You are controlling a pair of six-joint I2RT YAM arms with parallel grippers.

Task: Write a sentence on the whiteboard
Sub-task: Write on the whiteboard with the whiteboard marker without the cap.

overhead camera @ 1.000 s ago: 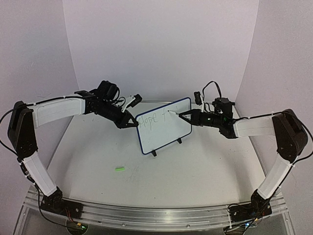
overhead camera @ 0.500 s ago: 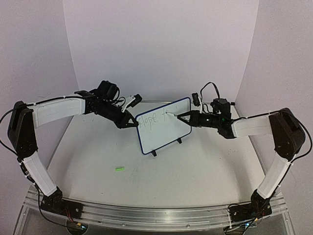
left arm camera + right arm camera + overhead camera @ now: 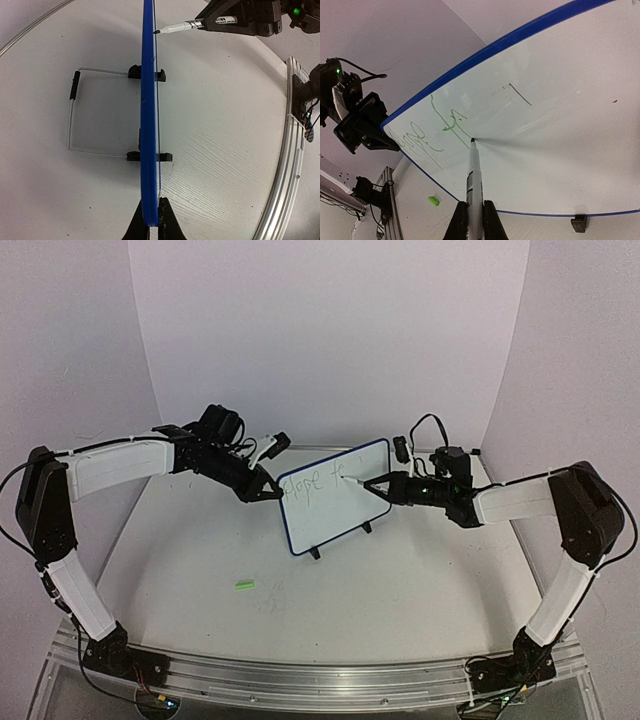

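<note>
The whiteboard (image 3: 335, 496), white with a dark blue rim, stands on its wire stand mid-table. It carries green handwriting (image 3: 427, 135). My left gripper (image 3: 270, 491) is shut on the board's left edge; in the left wrist view the blue rim (image 3: 149, 125) runs edge-on between my fingers (image 3: 165, 222). My right gripper (image 3: 385, 485) is shut on a white marker (image 3: 474, 182). The marker's dark tip touches the board face just right of the writing; it also shows in the left wrist view (image 3: 177, 27).
A green marker cap (image 3: 244, 585) lies on the table in front of the board, also in the right wrist view (image 3: 433, 200). The wire stand (image 3: 72, 115) with black feet (image 3: 150, 156) extends behind the board. A metal rail (image 3: 320, 680) runs along the near edge.
The right gripper and marker have shifted left along the board, and the tip now rests lower on the face. More green strokes show. The left arm has not moved.
</note>
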